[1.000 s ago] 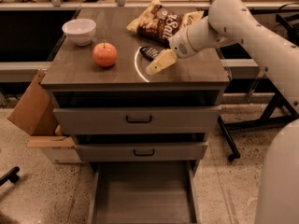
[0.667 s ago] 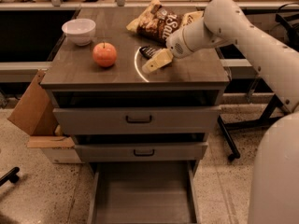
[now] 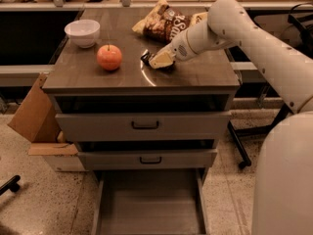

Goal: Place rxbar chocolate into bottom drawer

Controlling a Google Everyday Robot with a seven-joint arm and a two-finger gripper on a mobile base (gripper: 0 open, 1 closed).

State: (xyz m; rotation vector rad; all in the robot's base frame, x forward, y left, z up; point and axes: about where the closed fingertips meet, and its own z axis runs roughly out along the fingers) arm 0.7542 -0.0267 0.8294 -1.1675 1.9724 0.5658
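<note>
The rxbar chocolate (image 3: 146, 58), a small dark bar, lies on the cabinet top (image 3: 195, 75) near the middle, mostly covered by my gripper. My gripper (image 3: 160, 60) reaches in from the right and sits low on the bar, at the tabletop. The bottom drawer (image 3: 151, 207) is pulled out below, and its flat grey floor is bare.
A red-orange apple (image 3: 108, 58) and a white bowl (image 3: 82, 32) stand at the left of the top. A brown chip bag (image 3: 164, 22) lies at the back. The two upper drawers (image 3: 144, 126) are closed. A cardboard box (image 3: 34, 119) leans at the cabinet's left.
My gripper has moved a little to the left and further back over the dark bar. The bar has shifted a little toward the front. Nothing else has moved.
</note>
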